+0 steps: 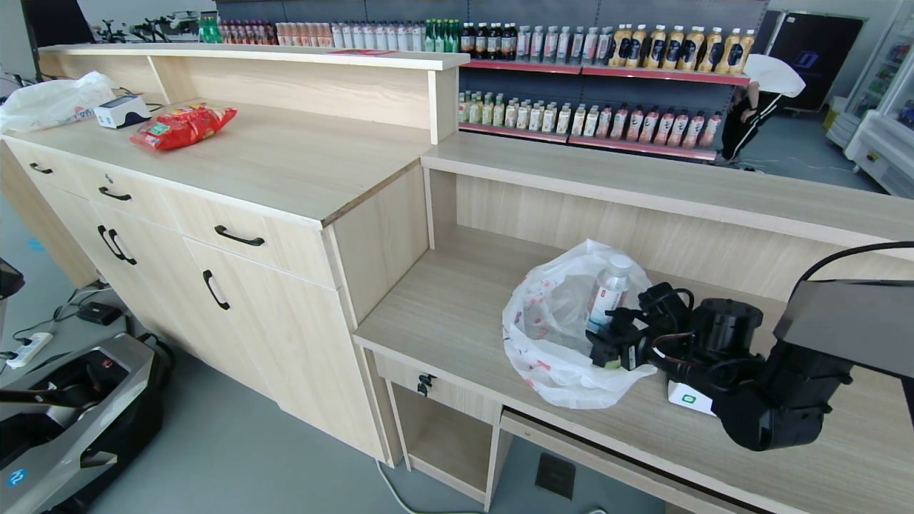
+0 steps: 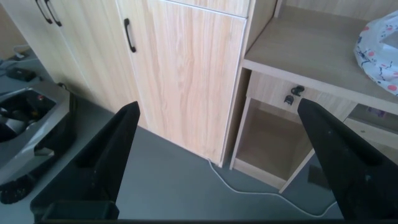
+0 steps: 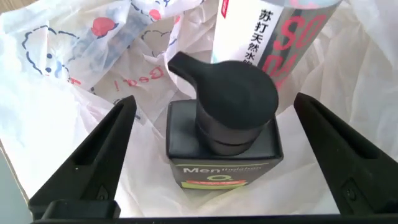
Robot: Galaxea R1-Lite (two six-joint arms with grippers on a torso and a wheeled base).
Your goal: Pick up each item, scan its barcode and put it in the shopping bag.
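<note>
A white printed shopping bag (image 1: 550,343) lies open on the lower counter (image 1: 457,307). Inside it stands a clear bottle (image 1: 609,289) with a white cap, seen with its red and white label (image 3: 273,31) in the right wrist view. Beside it in the bag (image 3: 74,56) is a black pump bottle (image 3: 224,124). My right gripper (image 1: 608,341) is at the bag's mouth, open (image 3: 214,102), its fingers on either side of the pump bottle and apart from it. My left gripper (image 2: 219,106) hangs open over the floor, facing the cabinet doors, holding nothing.
On the upper counter (image 1: 285,157) at the far left lie a red snack packet (image 1: 182,125), a small white scanner (image 1: 121,111) and another white bag (image 1: 53,100). A small white box (image 1: 689,396) sits under my right arm. Drink shelves (image 1: 593,68) stand behind.
</note>
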